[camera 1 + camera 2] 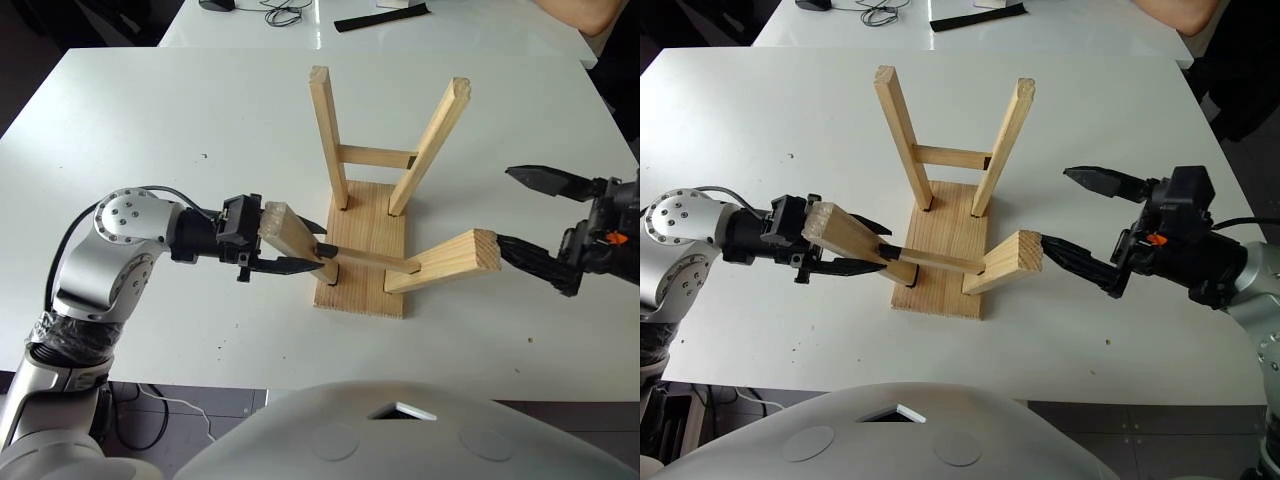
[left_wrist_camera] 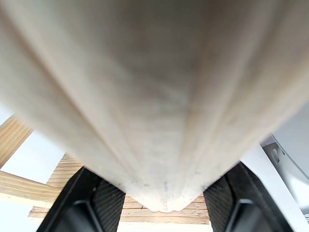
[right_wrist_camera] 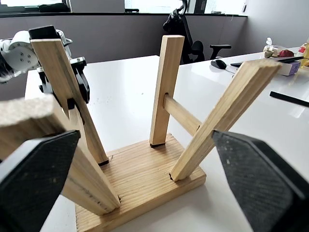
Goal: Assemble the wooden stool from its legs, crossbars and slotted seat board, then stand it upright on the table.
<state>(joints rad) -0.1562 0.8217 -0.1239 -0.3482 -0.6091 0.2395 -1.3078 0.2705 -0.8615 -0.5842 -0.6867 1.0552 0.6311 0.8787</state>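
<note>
- The board (image 1: 372, 225) is lying flat on the table (image 1: 150, 120), far legs (image 1: 330, 140) slotted in.
- The near legs (image 1: 450, 260) are splaying, one to each side.
- Our left claw (image 1: 308, 247) is clamping one; our right claw (image 1: 507, 207) is gaping beside the other's end.

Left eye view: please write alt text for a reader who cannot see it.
A wooden stool rests upside down on a white table. The left tool grips its near left leg; the right tool is open beside the near right leg.
</note>
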